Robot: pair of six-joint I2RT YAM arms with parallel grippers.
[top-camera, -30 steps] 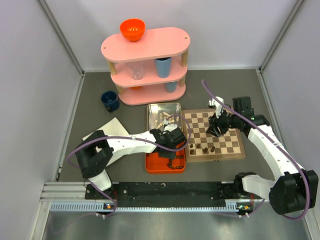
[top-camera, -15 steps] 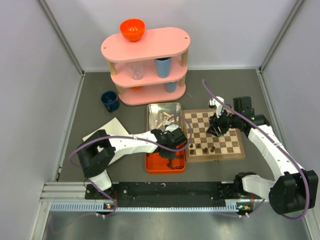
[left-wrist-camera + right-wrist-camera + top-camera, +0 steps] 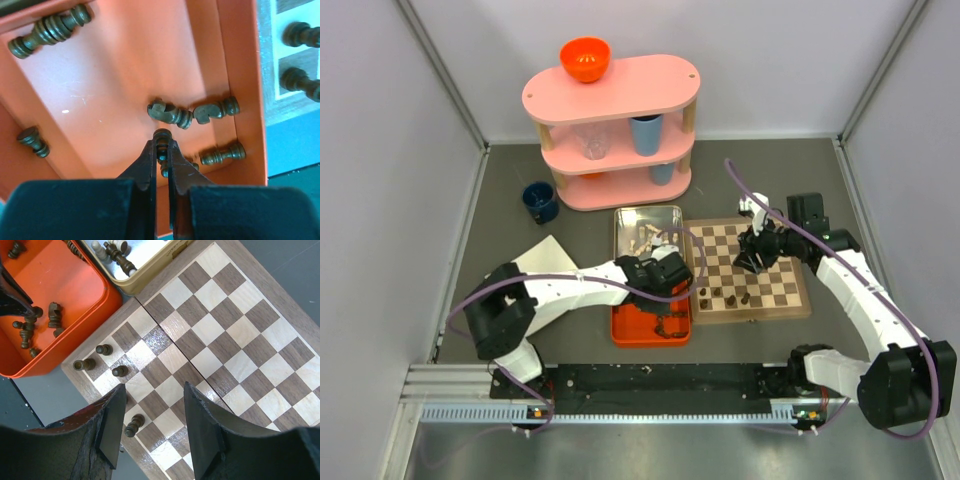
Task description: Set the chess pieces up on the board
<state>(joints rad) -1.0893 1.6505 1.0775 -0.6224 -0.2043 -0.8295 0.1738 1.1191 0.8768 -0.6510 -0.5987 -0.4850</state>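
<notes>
Inside the orange tray (image 3: 125,75), toward its 5 o'clock corner, my left fingers (image 3: 147,160) pinch a dark chess piece (image 3: 161,134) under its head. I judge it light, hard, slick and apt to pivot. Right fingers (image 3: 112,420) half-spread, empty, above the board (image 3: 225,340).

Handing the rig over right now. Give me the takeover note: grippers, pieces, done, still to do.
Left gripper: shut on a dark piece in the orange tray.
Right gripper: open, empty, above the board.
Done: a few dark pieces stand near the board's tray-side corner.
Left: other dark pieces lie in the tray; more pieces in the metal tin.
</notes>
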